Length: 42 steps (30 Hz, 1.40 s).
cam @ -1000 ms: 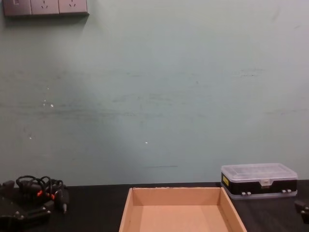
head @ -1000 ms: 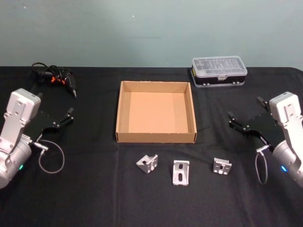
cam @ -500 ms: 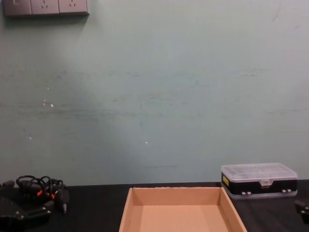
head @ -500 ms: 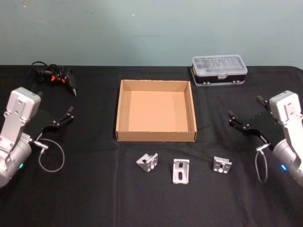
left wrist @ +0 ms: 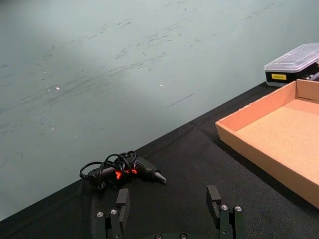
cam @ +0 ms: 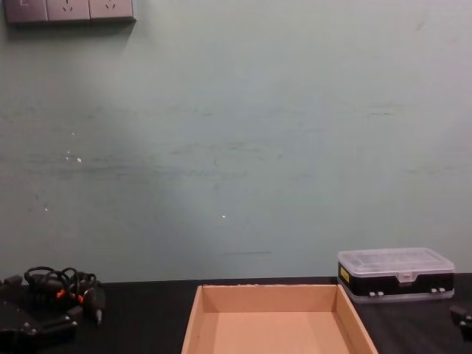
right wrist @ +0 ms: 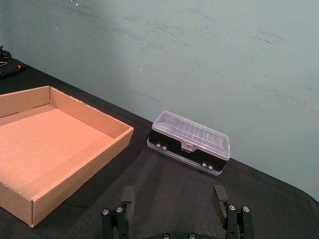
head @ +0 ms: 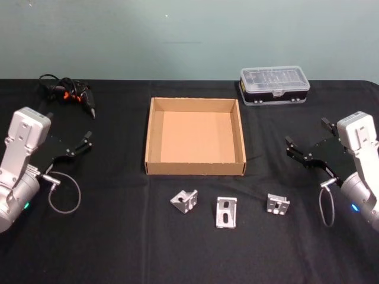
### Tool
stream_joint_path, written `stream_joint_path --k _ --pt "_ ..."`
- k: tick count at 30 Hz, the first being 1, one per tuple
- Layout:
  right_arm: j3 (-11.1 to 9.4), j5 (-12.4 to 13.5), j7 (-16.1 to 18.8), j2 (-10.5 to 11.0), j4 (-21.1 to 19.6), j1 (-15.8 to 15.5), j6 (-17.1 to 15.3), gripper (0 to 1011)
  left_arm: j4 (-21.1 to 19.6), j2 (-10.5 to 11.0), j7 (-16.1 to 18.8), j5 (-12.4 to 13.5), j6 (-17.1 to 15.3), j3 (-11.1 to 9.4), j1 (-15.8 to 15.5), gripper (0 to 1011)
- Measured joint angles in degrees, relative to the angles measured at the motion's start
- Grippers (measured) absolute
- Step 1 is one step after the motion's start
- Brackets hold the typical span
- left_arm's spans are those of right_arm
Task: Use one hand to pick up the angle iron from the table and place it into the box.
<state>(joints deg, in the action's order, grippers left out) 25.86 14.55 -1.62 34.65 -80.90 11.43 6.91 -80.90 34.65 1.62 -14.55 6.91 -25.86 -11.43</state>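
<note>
Here, left hand (left wrist: 168,199) open, right hand (right wrist: 174,196) open, yellow label (left wrist: 278,76) on case (left wrist: 295,59) unreadable

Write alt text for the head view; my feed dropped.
Three metal angle irons lie in a row on the black table in front of an empty cardboard box. The left end effector and right end effector hover open at either side, holding nothing.

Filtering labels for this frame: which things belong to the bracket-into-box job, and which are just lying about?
Job: left bracket, middle bracket, right bracket; cardboard box; table; left pincer and right pincer, both open.
Lying about: clear-lidded case behind the box; corded tool at far left.
</note>
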Motion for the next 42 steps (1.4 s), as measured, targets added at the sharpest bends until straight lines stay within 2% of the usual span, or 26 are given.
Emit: stream_joint_path --k 3,6,9,12,13,15,16,19,20,21,22,24,25,26,27,28,29,32,37,42 --pt "-0.04 0.0 0.02 0.0 -0.01 -0.01 -0.01 1003 0.0 0.0 0.0 0.0 0.0 0.0 0.0 1011" --pt "-1.25 1.16 0.96 0.64 -1.89 -1.21 -0.46 1003 0.0 0.0 0.0 0.0 0.0 0.0 0.0 1011" --pt "-2.66 2.76 2.31 1.59 -4.43 -2.92 -1.13 1003 0.0 0.0 0.0 0.0 0.0 0.0 0.0 1011" --pt "-4.81 5.03 4.03 3.75 -9.19 -6.4 -1.99 1003 0.0 0.0 0.0 0.0 0.0 0.0 0.0 1011" --pt "-4.81 5.03 4.03 3.75 -9.19 -6.4 -1.99 1003 0.0 0.0 0.0 0.0 0.0 0.0 0.0 1011" --pt "-6.5 7.16 5.45 5.45 -12.53 -8.89 -2.54 1003 0.0 0.0 0.0 0.0 0.0 0.0 0.0 1011" --pt "-7.7 8.68 6.81 6.98 -14.9 -10.73 -3.1 1003 0.0 0.0 0.0 0.0 0.0 0.0 0.0 1011" --pt "-9.07 10.66 9.36 9.51 -17.96 -13.25 -4.04 1003 0.0 0.0 0.0 0.0 0.0 0.0 0.0 1011" --pt "-9.9 12.02 11.74 11.47 -19.78 -14.87 -4.6 1003 0.0 0.0 0.0 0.0 0.0 0.0 0.0 1011" --pt "-10.24 12.61 13.05 12.57 -20.67 -15.74 -4.87 1003 0.0 0.0 0.0 0.0 0.0 0.0 0.0 1011" --pt "-10.71 13.57 15.85 14.96 -22.2 -17.04 -5.5 1003 0.0 0.0 0.0 0.0 0.0 0.0 0.0 1011" --pt "-10.92 14.17 18.7 16.97 -23.26 -17.95 -6.1 1003 0.0 0.0 0.0 0.0 0.0 0.0 0.0 1012" --pt "-10.95 14.37 21.5 19.1 -24.03 -18.71 -6.52 1003 0.0 0.0 0.0 0.0 0.0 0.0 0.0 1011" --pt "-10.75 14.29 24.29 20.84 -24.47 -19.05 -6.86 1003 0.0 0.0 0.0 0.0 0.0 0.0 0.0 1011" --pt "-10.52 14.11 25.55 21.58 -24.59 -19.08 -7.0 1003 0.0 0.0 0.0 0.0 0.0 0.0 0.0 1011" --pt "-10.52 14.11 25.55 21.58 -24.59 -19.08 -7.0 1003 0.0 0.0 0.0 0.0 0.0 0.0 0.0 1011" --pt "-9.97 13.36 27.56 22.71 -24.66 -19.0 -7.24 1003 0.0 0.0 0.0 0.0 0.0 0.0 0.0 1012" --pt "-9.17 11.83 29.63 23.54 -24.35 -18.33 -8.29 1003 0.0 0.0 0.0 0.0 0.0 0.0 0.0 1011" --pt "-7.79 9.37 30.87 23.06 -22.83 -16.21 -10.75 1003 0.0 0.0 0.0 0.0 0.0 0.0 0.0 1011" --pt "-5.74 6.68 32.3 20.49 -20.31 -12.68 -12.99 1003 0.0 0.0 0.0 0.0 0.0 0.0 0.0 1011"
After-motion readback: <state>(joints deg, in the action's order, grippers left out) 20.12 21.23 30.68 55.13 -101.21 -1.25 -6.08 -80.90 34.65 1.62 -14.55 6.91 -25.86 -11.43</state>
